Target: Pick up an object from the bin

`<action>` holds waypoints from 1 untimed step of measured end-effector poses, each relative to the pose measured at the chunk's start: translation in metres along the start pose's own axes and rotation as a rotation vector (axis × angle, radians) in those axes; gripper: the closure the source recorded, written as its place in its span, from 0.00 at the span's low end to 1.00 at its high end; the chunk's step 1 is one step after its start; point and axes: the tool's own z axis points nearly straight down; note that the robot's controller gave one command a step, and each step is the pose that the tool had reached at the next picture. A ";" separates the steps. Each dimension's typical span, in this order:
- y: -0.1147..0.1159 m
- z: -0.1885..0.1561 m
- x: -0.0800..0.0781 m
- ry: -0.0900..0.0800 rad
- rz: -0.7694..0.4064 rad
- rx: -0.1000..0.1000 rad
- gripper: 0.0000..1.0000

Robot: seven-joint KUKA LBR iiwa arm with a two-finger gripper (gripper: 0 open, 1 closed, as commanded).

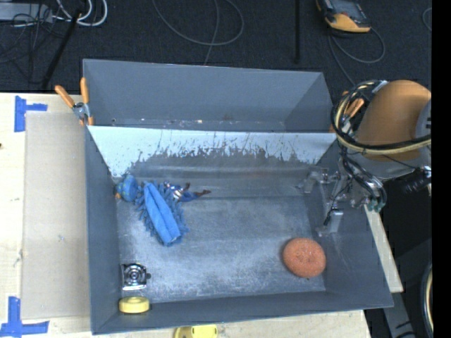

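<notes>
A round, rough-surfaced reddish-brown ball [304,257] lies near the front right corner of the grey metal bin [211,118]; the gripper [330,217] hangs just behind it, apart, spread or closed I cannot tell; one ball, one blue fringed cloth bundle [158,213], one yellow tape roll [134,305], one small silver-black piece [133,275].

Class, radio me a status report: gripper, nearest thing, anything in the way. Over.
Gripper by right wall of bin. Round reddish pad nearest, just below-left of it in view, apart. Nothing between them; blue cloth far left.
</notes>
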 end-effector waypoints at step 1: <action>0.000 -0.005 -0.002 -0.007 -0.003 0.002 0.00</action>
